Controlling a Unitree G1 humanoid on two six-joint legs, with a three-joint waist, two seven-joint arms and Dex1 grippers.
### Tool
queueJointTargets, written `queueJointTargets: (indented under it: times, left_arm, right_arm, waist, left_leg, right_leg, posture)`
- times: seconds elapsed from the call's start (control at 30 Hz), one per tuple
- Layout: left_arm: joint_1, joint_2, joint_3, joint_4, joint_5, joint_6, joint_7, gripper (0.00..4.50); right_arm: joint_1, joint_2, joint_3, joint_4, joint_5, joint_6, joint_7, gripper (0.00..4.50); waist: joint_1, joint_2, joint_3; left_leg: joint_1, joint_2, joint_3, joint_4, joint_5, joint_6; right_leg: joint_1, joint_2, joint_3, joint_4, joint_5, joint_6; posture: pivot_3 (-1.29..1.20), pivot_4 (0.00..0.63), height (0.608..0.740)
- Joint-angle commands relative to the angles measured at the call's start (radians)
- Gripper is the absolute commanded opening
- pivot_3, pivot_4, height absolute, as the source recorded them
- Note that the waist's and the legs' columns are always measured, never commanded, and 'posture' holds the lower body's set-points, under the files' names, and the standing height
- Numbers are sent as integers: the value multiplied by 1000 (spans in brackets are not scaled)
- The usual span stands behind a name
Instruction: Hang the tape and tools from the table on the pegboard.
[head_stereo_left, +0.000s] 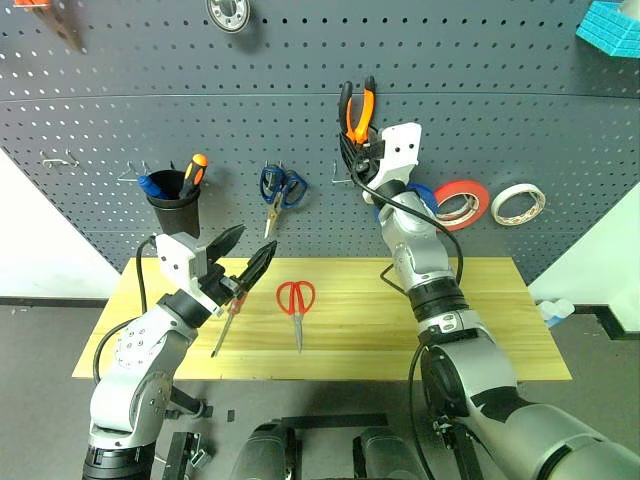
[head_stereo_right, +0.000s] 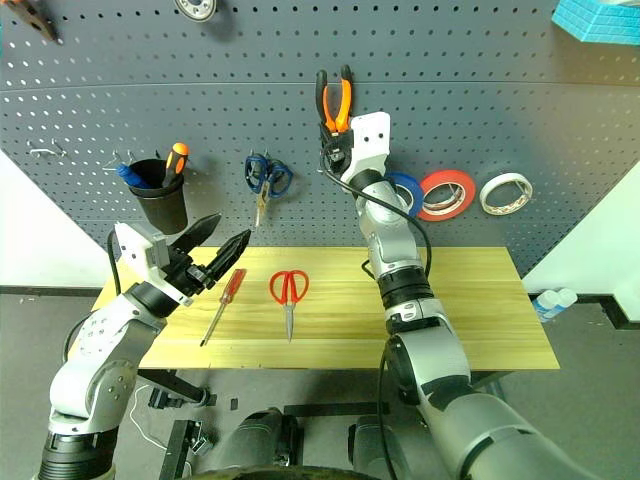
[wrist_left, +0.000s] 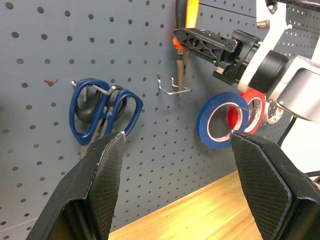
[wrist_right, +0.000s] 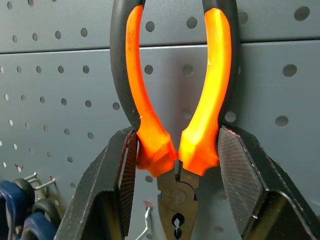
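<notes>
Nearest, our left end effector (head_stereo_left: 243, 262) hangs spread and empty over the table (head_stereo_left: 480, 330), above the screwdriver (head_stereo_right: 221, 305). Farther, our right end effector (head_stereo_left: 357, 142) clamps the pliers (head_stereo_left: 357, 106) against the pegboard (head_stereo_left: 500, 130).

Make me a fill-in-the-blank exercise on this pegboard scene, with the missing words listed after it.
1. The right hand holds the orange-and-black pliers with their handles pointing ____.
2. The red-handled scissors lie on the ____.
3. The blue tape roll already hangs on the ____.
4. The left hand, holding nothing, hovers above the red-handled ____.

Missing words: up; table; pegboard; screwdriver
</notes>
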Motion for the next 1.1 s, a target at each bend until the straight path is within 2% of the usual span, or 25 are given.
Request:
queueJointTargets:
  times: [0.03,0.17,0.2,0.57,0.73,0.9,1.1]
  left_arm:
    - [-13,-3,-2,-16,2,-19,-3,3509]
    - [-14,-2,3,-11,3,-19,-3,3509]
    - [-14,-2,3,-9,3,-20,-3,3509]
    - [-38,-12,-5,21,8,-33,-10,3509]
    - [-55,-18,-26,44,-4,-34,-49,3509]
    - [-66,-18,-26,79,8,-53,-71,3509]
    - [-27,16,-39,86,14,-46,-121,3509]
  right_arm:
    - [-9,17,-4,-83,25,23,1,3011]
    - [-6,25,1,-102,27,44,4,4321]
    - [-6,26,5,-105,23,49,6,4463]
    - [-7,2,12,-145,-1,88,-14,4463]
    - [90,-49,35,-356,6,199,24,4463]
    - [194,-106,45,-562,26,325,62,4463]
    - [350,-250,9,-858,106,529,155,4463]
  waist:
    - [0,0,0]
    - [-1,0,0]
    - [-1,0,0]
    - [-1,-1,-1]
    - [0,-4,-7]
    - [-4,-5,-10]
    - [-4,-5,-11]
  left_leg:
    - [0,0,0,0,0,0]
    - [0,0,0,0,0,0]
    - [0,0,0,0,0,0]
    - [0,0,0,0,0,0]
    - [-1,0,0,0,0,0]
    - [-1,0,0,0,0,0]
    - [-1,0,0,-1,0,-1]
  right_leg:
    - [0,0,0,0,0,0]
    - [0,0,0,0,0,0]
    - [0,0,0,0,0,0]
    - [0,0,0,0,0,0]
    - [-1,0,0,0,0,0]
    - [-1,0,0,-1,0,0]
    - [0,0,0,-1,0,0]
  posture:
    - [-26,51,680]
    - [-26,51,680]
    - [-25,50,680]
    - [-37,25,680]
    - [-54,0,680]
    - [-70,0,680]
    - [-94,0,680]
